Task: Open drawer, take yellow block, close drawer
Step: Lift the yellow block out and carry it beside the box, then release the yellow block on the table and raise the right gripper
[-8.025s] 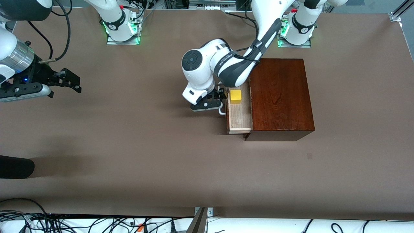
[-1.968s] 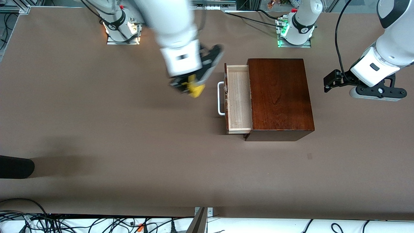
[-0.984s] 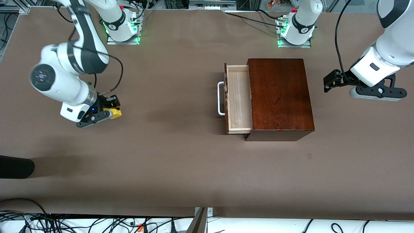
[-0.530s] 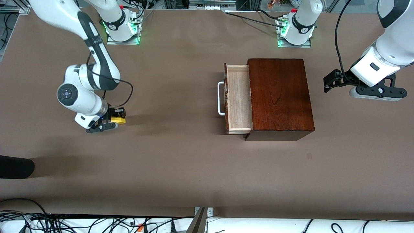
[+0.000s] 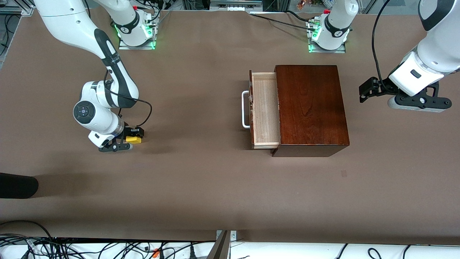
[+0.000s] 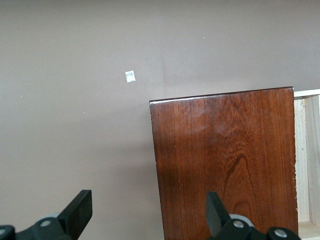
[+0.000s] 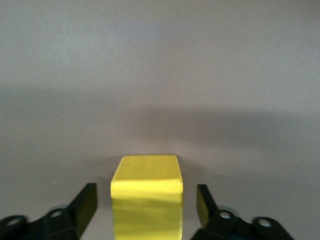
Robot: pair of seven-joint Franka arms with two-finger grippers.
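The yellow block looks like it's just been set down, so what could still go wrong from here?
The right gripper is open, but its fingers flank the yellow block closely; lifting away crookedly could nudge or tip it. The drawer is open, and the left gripper waits open over the table's left-arm end, past the wooden box. Reaching the handle means crossing the box, so it might bump it or shove the whole box.

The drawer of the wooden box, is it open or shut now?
Open. The drawer is pulled out of the wooden box toward the right arm's end of the table; its pale tray shows bare inside, and the white handle stands clear.
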